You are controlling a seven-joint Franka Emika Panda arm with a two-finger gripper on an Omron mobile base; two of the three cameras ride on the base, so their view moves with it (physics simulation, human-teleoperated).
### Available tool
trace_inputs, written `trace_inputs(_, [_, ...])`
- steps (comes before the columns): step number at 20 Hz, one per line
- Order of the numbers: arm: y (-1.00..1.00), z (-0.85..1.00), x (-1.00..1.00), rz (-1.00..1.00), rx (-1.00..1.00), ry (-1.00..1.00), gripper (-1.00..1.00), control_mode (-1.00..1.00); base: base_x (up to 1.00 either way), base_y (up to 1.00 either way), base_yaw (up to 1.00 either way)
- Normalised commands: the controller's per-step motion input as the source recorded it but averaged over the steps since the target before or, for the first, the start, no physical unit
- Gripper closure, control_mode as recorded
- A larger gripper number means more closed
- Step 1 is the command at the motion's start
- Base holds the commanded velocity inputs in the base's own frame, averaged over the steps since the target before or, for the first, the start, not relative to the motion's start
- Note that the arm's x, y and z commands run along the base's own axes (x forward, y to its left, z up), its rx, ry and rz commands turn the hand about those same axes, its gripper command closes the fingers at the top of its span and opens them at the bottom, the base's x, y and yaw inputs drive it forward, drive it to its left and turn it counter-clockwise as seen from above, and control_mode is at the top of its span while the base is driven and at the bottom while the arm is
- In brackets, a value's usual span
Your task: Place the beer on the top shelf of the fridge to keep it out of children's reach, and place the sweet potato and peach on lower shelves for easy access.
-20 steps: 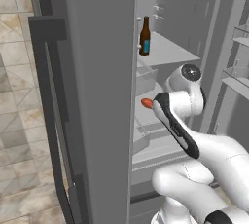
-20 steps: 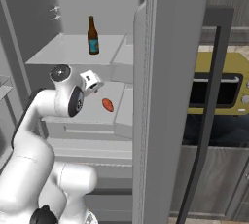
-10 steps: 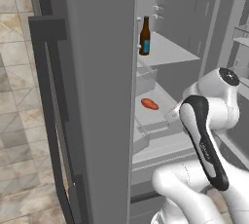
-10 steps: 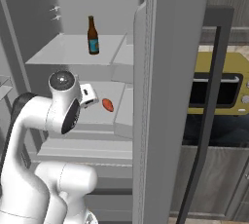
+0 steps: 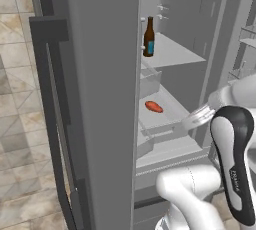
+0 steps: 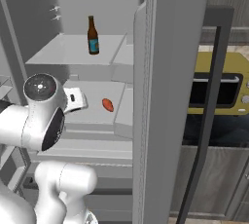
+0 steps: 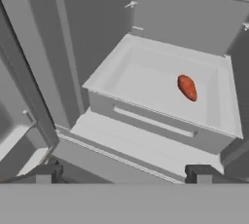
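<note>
The beer (image 5: 149,37) (image 6: 93,35), a dark bottle with a blue label, stands upright on the top shelf (image 5: 175,54) (image 6: 63,52) of the open fridge (image 6: 97,4). One level down, the orange-red sweet potato (image 5: 154,106) (image 6: 107,104) (image 7: 187,87) lies on a lower shelf (image 7: 141,69). My gripper (image 7: 124,174) (image 5: 192,120) (image 6: 80,99) hangs open and empty in front of that shelf, back from the sweet potato and not touching it. Its dark fingertips (image 7: 48,173) stand wide apart. The peach is out of view.
The fridge's grey door (image 5: 95,99) (image 6: 170,96) with a long dark bar handle (image 5: 55,124) (image 6: 209,101) stands open beside the arm. A yellow oven (image 6: 216,89) sits behind the door. Door racks (image 5: 247,39) show at the far right. A drawer front (image 7: 151,121) lies below the shelf.
The arm has drawn back out of the fridge, away from the lower shelf. The sweet potato stays lying there, and the gripper remains open.
</note>
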Motion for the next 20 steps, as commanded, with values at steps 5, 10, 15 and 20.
trace_inputs(5, [0.15,0.75,-0.52,-0.17,-0.08,0.21,-1.0,-1.0,0.0,0.0,0.0])
trace_inputs(10, [0.02,0.44,-0.43,-0.12,-0.1,0.23,-1.0,-1.0,0.0,0.0,0.0])
trace_inputs(15, [-0.09,0.03,-0.14,-0.06,-0.05,0.16,-1.0,-1.0,0.0,0.0,0.0])
trace_inputs(20, [-0.07,-0.01,-0.04,-0.04,-0.02,0.08,-1.0,-1.0,0.0,0.0,0.0])
